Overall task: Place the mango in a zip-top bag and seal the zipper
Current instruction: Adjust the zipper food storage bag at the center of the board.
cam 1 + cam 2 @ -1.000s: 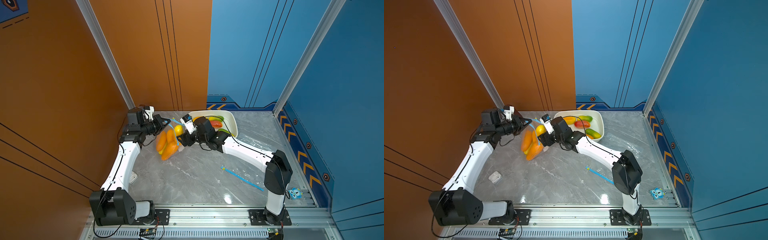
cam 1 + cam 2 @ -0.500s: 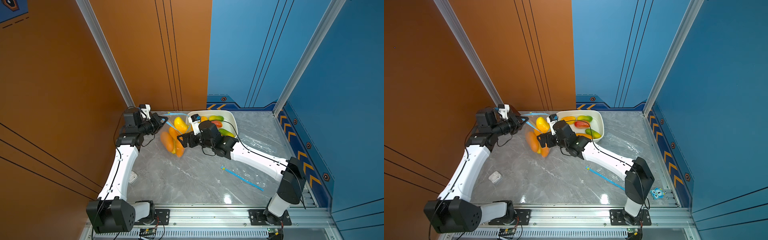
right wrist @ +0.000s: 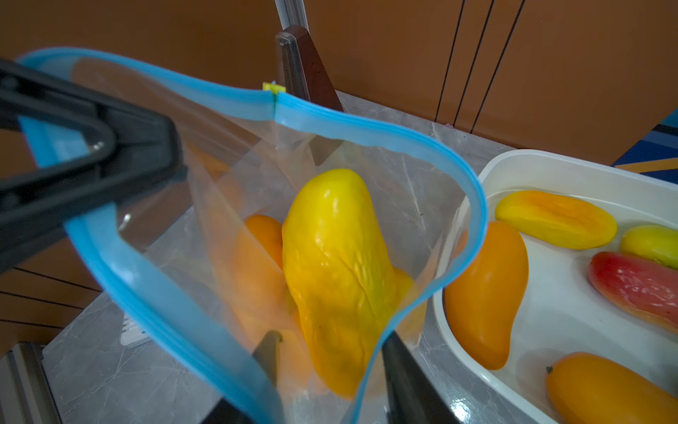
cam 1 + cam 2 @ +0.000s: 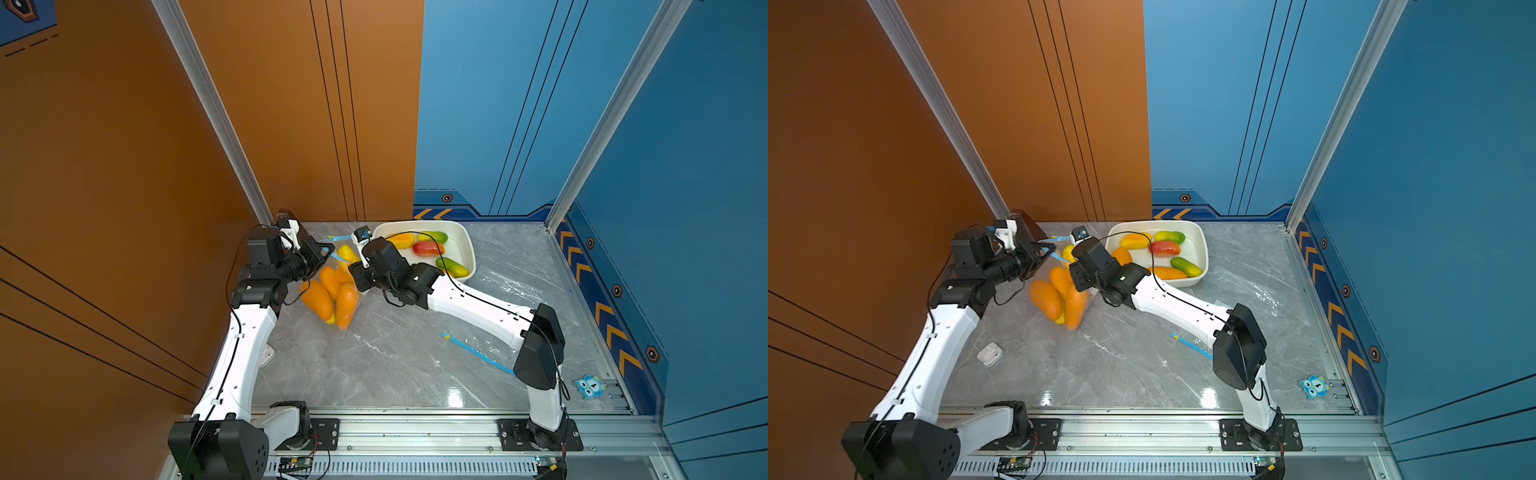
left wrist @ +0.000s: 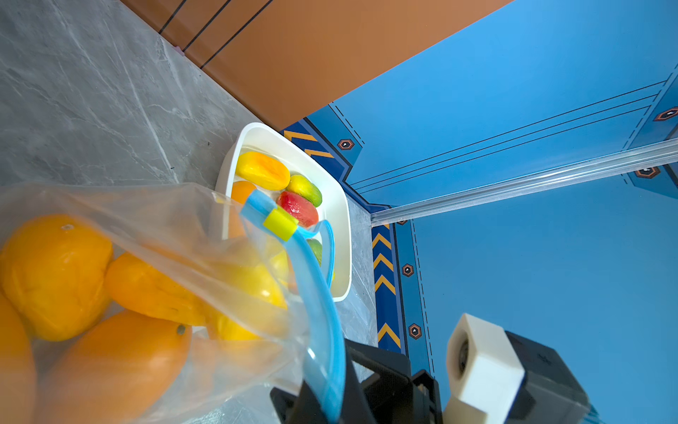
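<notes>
A: Where is the glossy yellow mango [image 3: 330, 264]?

B: We see it inside the clear zip-top bag with the blue zipper strip [image 3: 161, 290], on top of several orange mangoes [image 4: 322, 297], just beside the white plastic tub [image 3: 550, 161].

A: And our grippers?

B: Our left gripper [image 4: 321, 254] is clamped on the blue strip and holds the mouth up. Our right gripper [image 3: 332, 356] has its jaws partly apart, either side of the mango's lower end and the rim. We cannot tell whether they press on anything.

A: How will it handle?

B: We judge the fruit smooth, firm and slippery, and the film thin, limp and sagging under the load. We would grip the stiffer strip, and the small yellow slider [image 5: 279, 222] for sealing.

A: What escapes us?

B: In both top views the right wrist covers the right fingertips. The bag's bottom is blurred, so we cannot say whether it rests on the grey marble table [image 4: 395, 353].
</notes>
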Robot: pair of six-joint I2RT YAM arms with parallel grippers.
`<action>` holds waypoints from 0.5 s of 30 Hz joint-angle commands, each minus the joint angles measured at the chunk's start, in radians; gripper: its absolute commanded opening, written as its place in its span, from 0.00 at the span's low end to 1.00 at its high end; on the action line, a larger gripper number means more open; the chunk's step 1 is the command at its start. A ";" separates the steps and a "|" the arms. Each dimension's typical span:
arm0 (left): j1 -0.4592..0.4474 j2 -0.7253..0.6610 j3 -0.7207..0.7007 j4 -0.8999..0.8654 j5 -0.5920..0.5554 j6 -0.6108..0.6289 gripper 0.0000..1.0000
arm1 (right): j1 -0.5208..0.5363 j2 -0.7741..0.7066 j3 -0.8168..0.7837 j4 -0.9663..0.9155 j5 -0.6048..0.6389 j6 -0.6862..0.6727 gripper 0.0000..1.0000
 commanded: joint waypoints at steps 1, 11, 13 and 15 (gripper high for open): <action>0.003 -0.036 -0.003 0.026 0.006 0.008 0.00 | -0.008 0.034 0.057 -0.068 -0.006 -0.023 0.30; 0.068 -0.043 -0.001 0.025 0.028 0.006 0.36 | -0.045 0.033 0.163 -0.155 -0.168 -0.086 0.00; 0.118 -0.053 -0.008 0.026 0.031 -0.001 0.68 | -0.063 0.035 0.246 -0.230 -0.251 -0.152 0.00; 0.180 -0.062 -0.019 0.025 0.032 -0.015 0.88 | -0.072 0.016 0.299 -0.307 -0.338 -0.255 0.00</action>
